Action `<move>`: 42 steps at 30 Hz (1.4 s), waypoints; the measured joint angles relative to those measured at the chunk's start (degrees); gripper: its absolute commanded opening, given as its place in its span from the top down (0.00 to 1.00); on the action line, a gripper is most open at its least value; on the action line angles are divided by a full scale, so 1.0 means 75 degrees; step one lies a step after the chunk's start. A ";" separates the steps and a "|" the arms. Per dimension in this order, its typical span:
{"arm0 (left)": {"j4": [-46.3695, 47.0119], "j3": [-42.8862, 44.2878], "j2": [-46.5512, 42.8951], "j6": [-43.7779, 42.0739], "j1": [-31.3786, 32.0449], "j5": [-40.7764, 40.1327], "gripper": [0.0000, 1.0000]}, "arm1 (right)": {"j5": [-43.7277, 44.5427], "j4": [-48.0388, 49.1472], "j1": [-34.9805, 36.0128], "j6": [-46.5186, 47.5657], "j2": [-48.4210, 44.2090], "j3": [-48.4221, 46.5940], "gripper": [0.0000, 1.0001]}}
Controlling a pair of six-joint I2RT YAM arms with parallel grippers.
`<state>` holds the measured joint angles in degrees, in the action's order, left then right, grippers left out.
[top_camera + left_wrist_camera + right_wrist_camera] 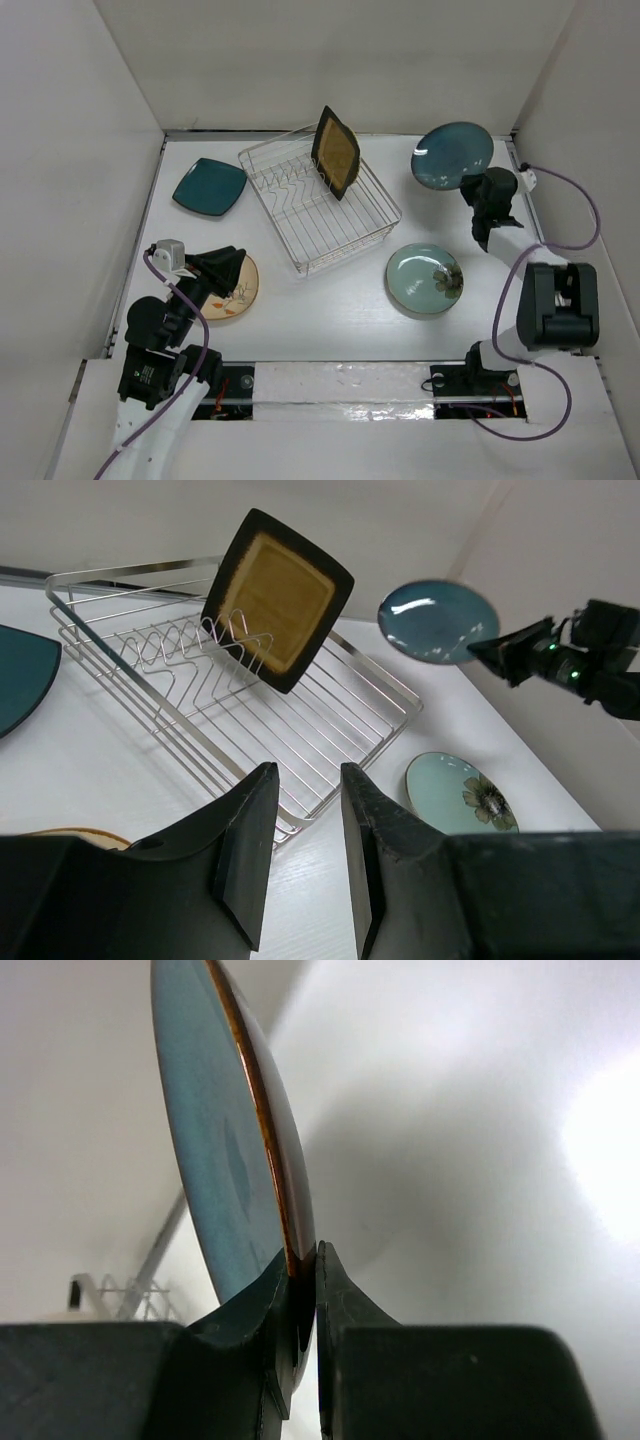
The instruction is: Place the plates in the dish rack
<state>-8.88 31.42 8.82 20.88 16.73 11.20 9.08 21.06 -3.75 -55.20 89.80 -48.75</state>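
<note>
The rectangular silver wire dish rack (320,210) sits skewed on the white table (330,320). A black-rimmed amber square plate (336,152) stands on edge in the tines at its far end, leaning a little, and the tine rows nearer me are bare wire.

Off the rack's far right corner, the right gripper (305,1260) is pinched tight on the lower rim of a dark blue-grey round plate (452,155). The plate is held up on edge, clear of the table and close to the right wall. A pale green round plate with a flower motif (425,279) lies flat off the rack's near right corner, with a strip of bare table between plate edge and rack rim.

A teal square plate (209,186) lies flat just left of the rack. Off the near left corner, the left gripper (308,775) hangs over a cream patterned round plate (240,290), its fingers partly apart with nothing between them.
</note>
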 measured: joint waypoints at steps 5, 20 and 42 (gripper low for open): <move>0.0003 0.0000 -0.0003 0.0000 -0.0003 -0.0003 0.71 | 0.1384 -0.0125 0.1373 0.1848 -0.1705 -0.0449 1.00; -0.0003 0.0000 -0.0111 0.0000 -0.0012 -0.0009 0.71 | 0.1973 -0.2008 0.5269 0.6330 0.0886 -0.6432 1.00; 0.0000 0.0000 -0.0160 0.0000 -0.0012 -0.0017 0.71 | 0.3832 -0.3427 0.5709 0.8192 0.3864 -0.8239 1.00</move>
<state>-8.88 31.42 7.62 20.88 16.64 11.07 37.82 -4.64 39.07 6.24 118.78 -110.54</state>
